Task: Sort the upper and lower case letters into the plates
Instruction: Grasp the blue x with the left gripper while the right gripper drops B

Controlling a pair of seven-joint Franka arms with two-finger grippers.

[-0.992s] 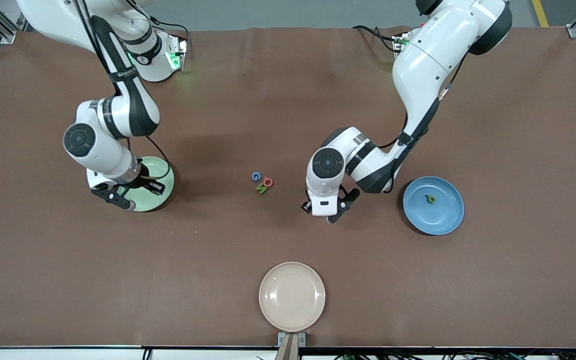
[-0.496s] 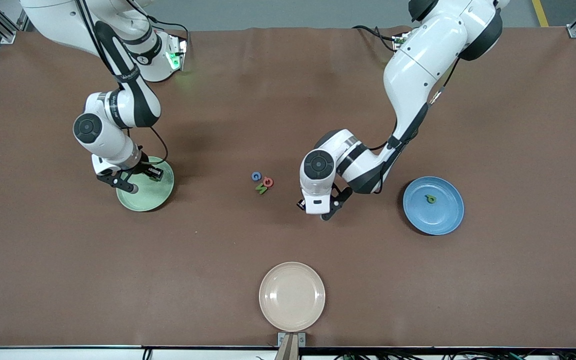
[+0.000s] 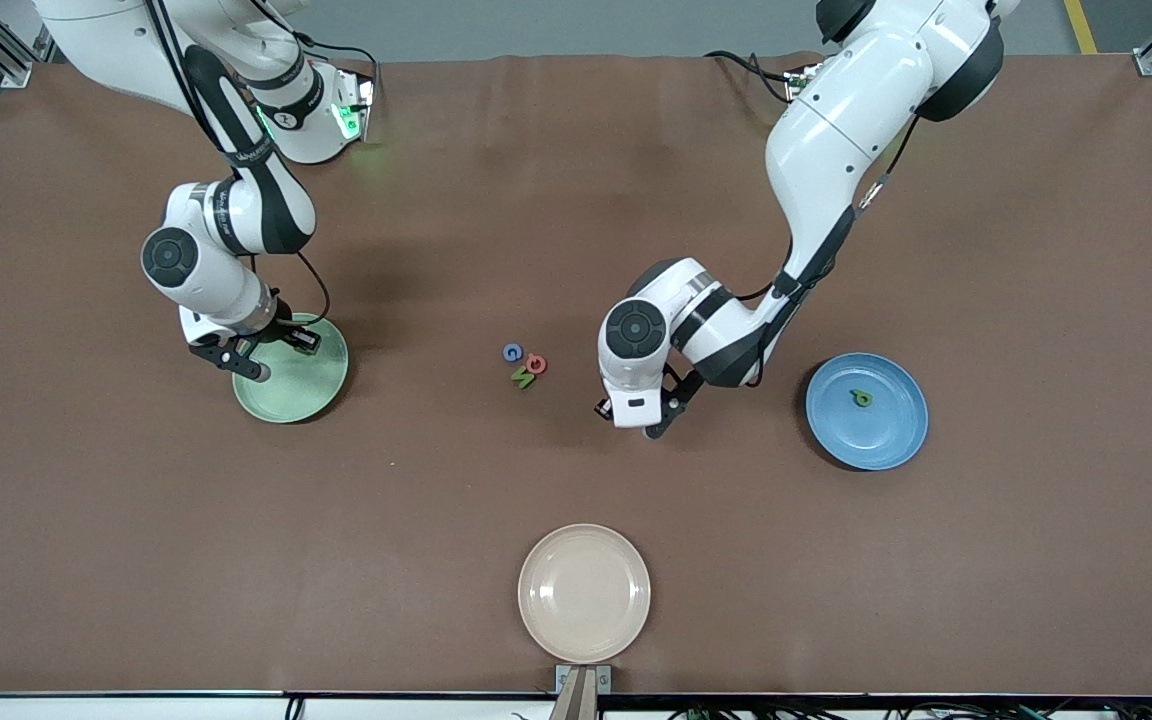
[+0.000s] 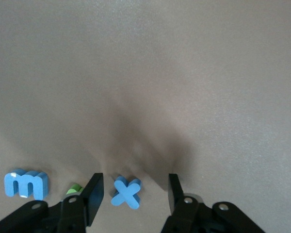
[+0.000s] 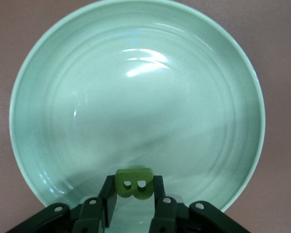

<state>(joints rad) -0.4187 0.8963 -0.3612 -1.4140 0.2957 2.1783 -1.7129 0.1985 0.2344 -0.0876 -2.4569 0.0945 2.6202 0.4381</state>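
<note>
- Round cream-beige plate (image 3: 584,593), nearest the front cam, holds nothing; prob. not part of the sort.
- Left gripper (image 4: 132,193) is low over the table btw the central letters and the sky-blue plate. Jaws stand apart, gripping nothing. Small blue "x" letter (image 4: 126,191) lies on the table btw its fingers, nearer one finger; likely lined up for a pick. Blue "m" letter (image 4: 26,184) and a green piece (image 4: 74,189) lie just beside.
- Round sky-blue plate (image 3: 867,411), toward the left arm's end, holds one small green letter (image 3: 862,398).
- Right gripper (image 5: 133,193) is clenched on a chunky green "B" letter (image 5: 134,182), held over the round pale mint plate (image 5: 48,97), inside its rim; prob. about to drop it.
- Blue, red, green letter cluster (image 3: 525,366) waits mid-table.
</note>
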